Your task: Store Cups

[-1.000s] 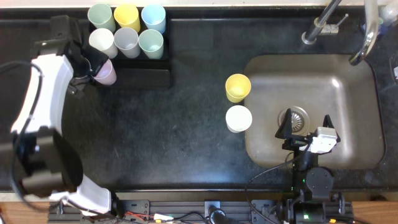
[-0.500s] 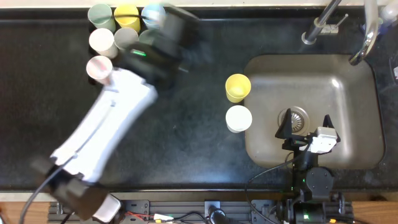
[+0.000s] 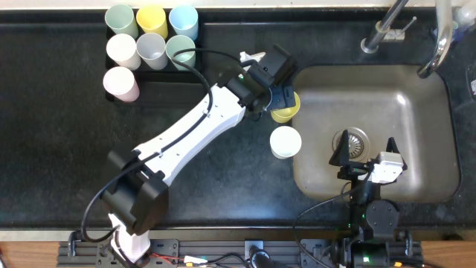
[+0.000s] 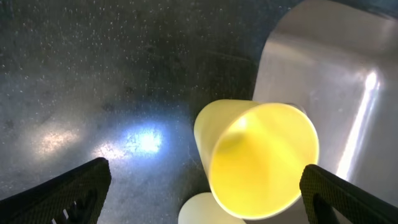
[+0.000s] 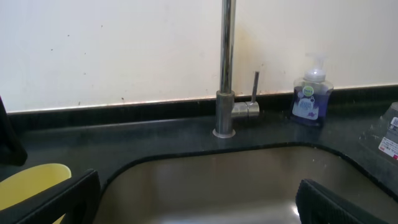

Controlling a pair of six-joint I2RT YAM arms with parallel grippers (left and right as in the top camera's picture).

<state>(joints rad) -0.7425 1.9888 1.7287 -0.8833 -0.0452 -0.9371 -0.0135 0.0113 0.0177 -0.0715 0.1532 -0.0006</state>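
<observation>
Top view: left gripper (image 3: 281,95) has swung right from the rack (image 3: 175,89), pink cup (image 3: 120,83) left standing there, to the yellow cup (image 3: 288,112) beside the sink (image 3: 416,97); jaws apart, above it. Next pick likely.

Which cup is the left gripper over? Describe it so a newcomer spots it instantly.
Start at the steel sink; on the dark counter right beside its rim stand two upright cups. The left gripper, open, hovers over the one nearer the faucet. It is the yellow cup; its neighbour is the white cup.
</observation>
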